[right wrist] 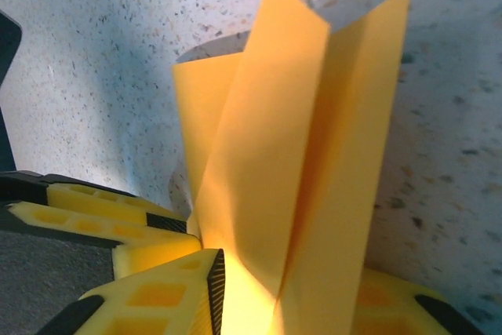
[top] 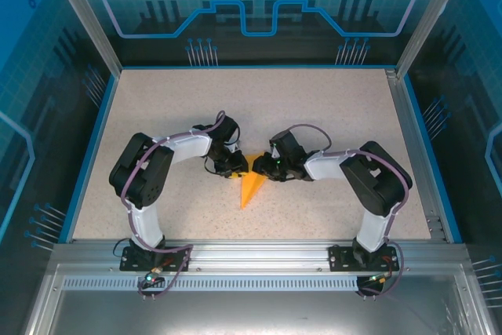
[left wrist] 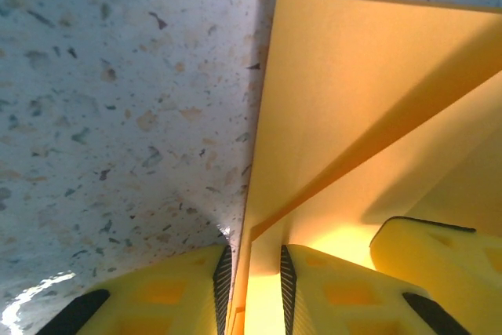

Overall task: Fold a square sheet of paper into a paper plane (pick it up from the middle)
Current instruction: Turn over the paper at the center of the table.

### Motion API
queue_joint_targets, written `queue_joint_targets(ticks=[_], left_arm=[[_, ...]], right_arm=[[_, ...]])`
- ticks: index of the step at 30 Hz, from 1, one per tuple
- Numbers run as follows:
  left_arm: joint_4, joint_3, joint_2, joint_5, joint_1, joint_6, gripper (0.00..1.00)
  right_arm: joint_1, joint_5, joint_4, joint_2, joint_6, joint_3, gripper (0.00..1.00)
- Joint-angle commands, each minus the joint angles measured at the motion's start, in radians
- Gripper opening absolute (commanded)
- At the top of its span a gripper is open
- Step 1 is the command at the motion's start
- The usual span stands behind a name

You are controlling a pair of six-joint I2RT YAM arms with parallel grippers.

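Note:
The square sheet of paper is folded into a slim orange-yellow paper plane (top: pixel 251 187) whose point faces the near edge of the table. My left gripper (top: pixel 235 165) and right gripper (top: pixel 263 165) meet at its wide far end from either side. In the left wrist view the left gripper (left wrist: pixel 252 250) is part open around a standing fold of the paper plane (left wrist: pixel 345 76), with the layers running between its pads. In the right wrist view the right gripper (right wrist: pixel 290 272) is closing on the upright, fanned layers of the paper plane (right wrist: pixel 267 115).
A speckled beige table (top: pixel 329 107) stretches on all sides, framed by blue and metal rails (top: pixel 86 147). A finger of the right gripper (left wrist: pixel 427 249) sits close beside the left one. The left gripper's fingers (right wrist: pixel 102 209) show in the right wrist view.

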Motion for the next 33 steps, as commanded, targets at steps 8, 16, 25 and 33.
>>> queue_joint_targets(ticks=[8,16,25,33], left_arm=[[0.027,-0.078,-0.139,-0.066,-0.002,-0.054,0.3],[0.001,-0.176,-0.407,-0.288,0.005,-0.105,0.4],[0.022,-0.275,-0.632,-0.445,0.038,-0.179,0.47],[0.044,-0.361,-0.754,-0.501,0.057,-0.215,0.63]], right_arm=[[-0.001,-0.062,-0.055,0.032,-0.09,0.114,0.06],[0.012,0.191,-0.556,-0.122,-0.31,0.275,0.06],[0.048,0.623,-1.123,-0.185,-0.463,0.525,0.07],[0.153,0.895,-1.343,-0.072,-0.453,0.689,0.1]])
